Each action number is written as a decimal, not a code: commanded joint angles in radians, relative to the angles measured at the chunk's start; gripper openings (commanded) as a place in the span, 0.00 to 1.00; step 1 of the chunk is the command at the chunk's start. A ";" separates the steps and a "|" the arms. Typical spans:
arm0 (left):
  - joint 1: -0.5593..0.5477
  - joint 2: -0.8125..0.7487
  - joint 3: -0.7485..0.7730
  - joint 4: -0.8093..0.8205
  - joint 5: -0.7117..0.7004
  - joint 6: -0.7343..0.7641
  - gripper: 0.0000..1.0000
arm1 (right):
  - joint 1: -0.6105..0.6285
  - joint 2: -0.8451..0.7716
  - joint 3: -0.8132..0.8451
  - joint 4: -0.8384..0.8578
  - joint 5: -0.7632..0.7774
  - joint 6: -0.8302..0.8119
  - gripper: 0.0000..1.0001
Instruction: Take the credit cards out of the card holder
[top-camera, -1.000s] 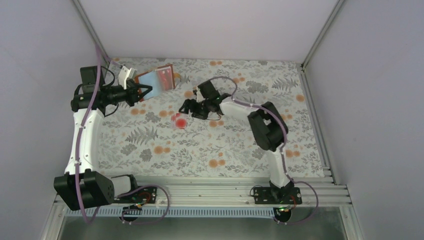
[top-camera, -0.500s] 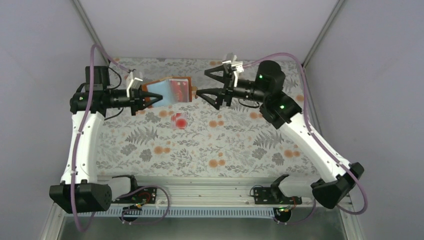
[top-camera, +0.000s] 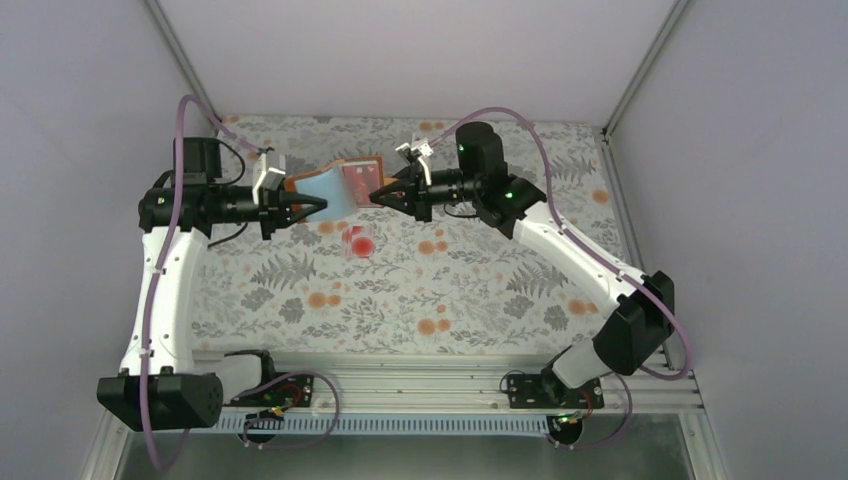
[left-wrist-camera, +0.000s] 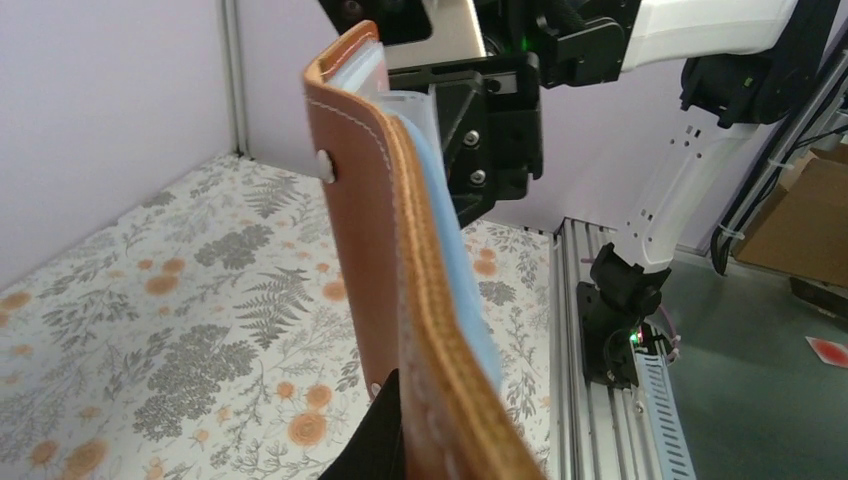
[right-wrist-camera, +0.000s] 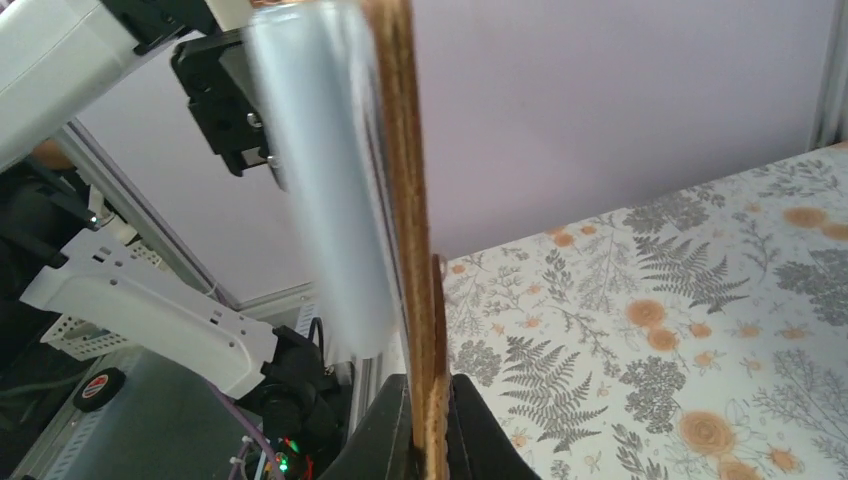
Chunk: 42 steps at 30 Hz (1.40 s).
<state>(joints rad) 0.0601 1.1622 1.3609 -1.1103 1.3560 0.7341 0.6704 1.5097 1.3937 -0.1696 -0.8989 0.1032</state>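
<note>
The card holder is hanging between the left gripper and the right gripper, near the far edge of the table. A credit card is lying on the table before it.

Left wrist — card holder bottom cut by frame edge; right wrist — plastic sleeves blurred.

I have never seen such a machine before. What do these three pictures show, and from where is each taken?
These are two robot arms bolted at the near edge of a flowered table. The wide picture looks down from above; the other two come from a camera on each wrist, very close. The left arm and the right arm each have jaws shut on one end of a brown leather card holder, held above the table. A red card shows inside it. A pale card with red blotches lies on the table.
</note>
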 joint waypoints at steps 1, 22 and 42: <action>-0.002 -0.001 -0.006 -0.019 0.055 0.073 0.05 | 0.008 -0.014 0.026 0.012 0.000 -0.014 0.04; -0.021 0.055 0.012 0.332 -0.430 -0.358 1.00 | 0.067 -0.071 0.087 -0.157 0.064 -0.131 0.04; -0.025 0.057 0.015 0.158 0.040 -0.131 0.38 | -0.003 -0.073 0.054 -0.131 -0.116 -0.122 0.04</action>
<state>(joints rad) 0.0486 1.2175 1.3743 -0.9596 1.3113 0.5644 0.6704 1.4376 1.4307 -0.3264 -0.9390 0.0055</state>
